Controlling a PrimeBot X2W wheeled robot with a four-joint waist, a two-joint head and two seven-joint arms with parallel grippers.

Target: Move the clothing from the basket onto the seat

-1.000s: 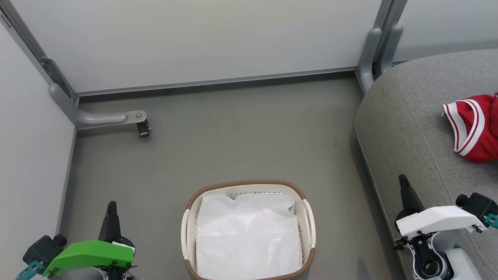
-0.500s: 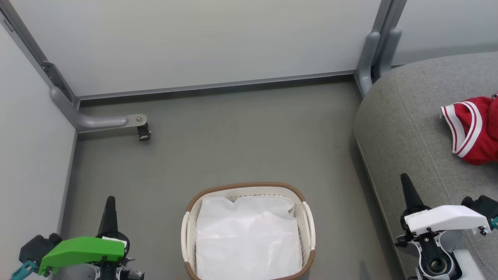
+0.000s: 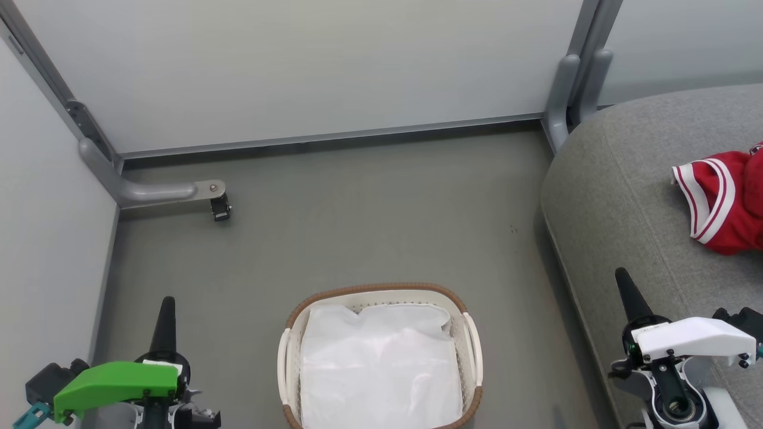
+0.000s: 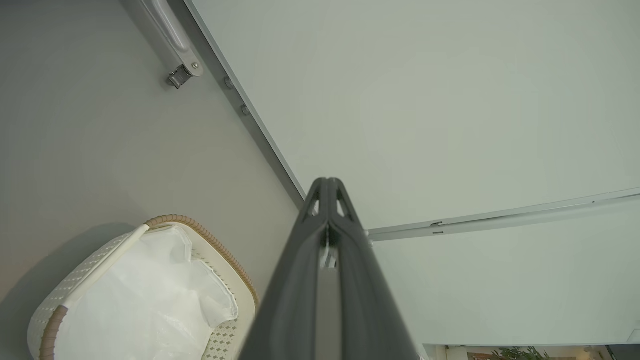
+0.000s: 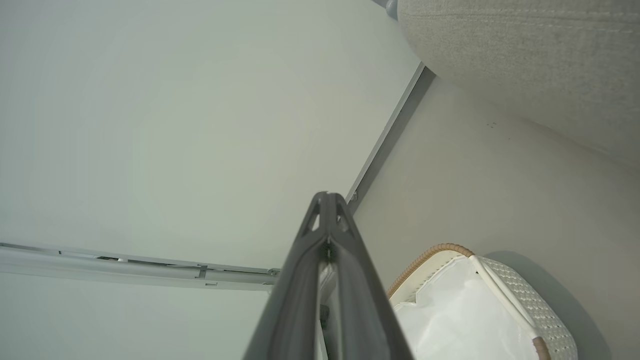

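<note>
Now I'm holding left end effector and right end effector closed, empty, flanking the basket; clothing is lying on the seat right of it, so I'm just checking the liner.

1 crumpled red garment with white-striped trim lies at the frame's right edge on the grey seat. The white perforated basket, brown-rimmed, stands upright at bottom centre.

No legible text, label, brand or number found on any surface. The red garment, ahead and to the right of the right gripper, shows white-striped trim only, with no lettering discernible.
</note>
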